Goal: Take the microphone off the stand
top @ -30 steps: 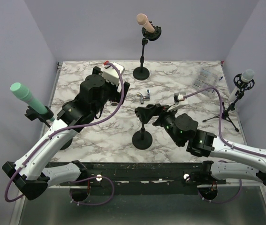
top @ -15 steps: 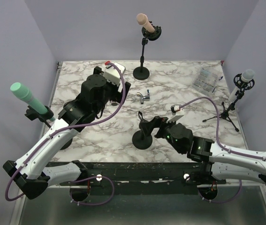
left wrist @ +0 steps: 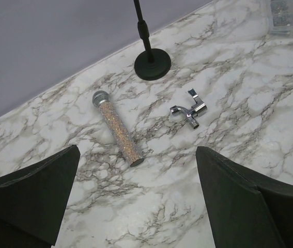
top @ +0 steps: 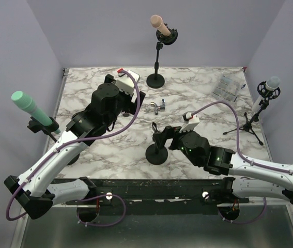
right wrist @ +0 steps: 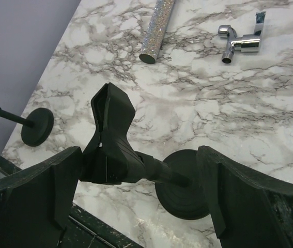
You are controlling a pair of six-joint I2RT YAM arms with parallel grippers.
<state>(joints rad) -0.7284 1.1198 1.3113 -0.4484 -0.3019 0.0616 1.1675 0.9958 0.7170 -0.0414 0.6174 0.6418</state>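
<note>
The silver glitter microphone (left wrist: 117, 127) lies flat on the marble, off any stand; it also shows in the right wrist view (right wrist: 158, 28) and is hidden under the left arm in the top view. A black stand (top: 156, 154) with an empty black clip (right wrist: 110, 137) stands at the front middle. My right gripper (right wrist: 138, 170) is open, its jaws on either side of the clip and stem; in the top view the right gripper (top: 163, 136) is at the stand's top. My left gripper (left wrist: 136, 170) is open and empty, above the table near the microphone's tail end.
A chrome fitting (left wrist: 190, 110) lies right of the microphone. A pink microphone on a stand (top: 156, 21) is at the back, a green one (top: 25, 103) at the left edge, a pale one on a tripod (top: 270, 85) at the right. A clear plastic box (top: 226, 88) lies back right.
My right arm has moved down, keeping its jaws around the stand's clip. The left arm has barely moved.
</note>
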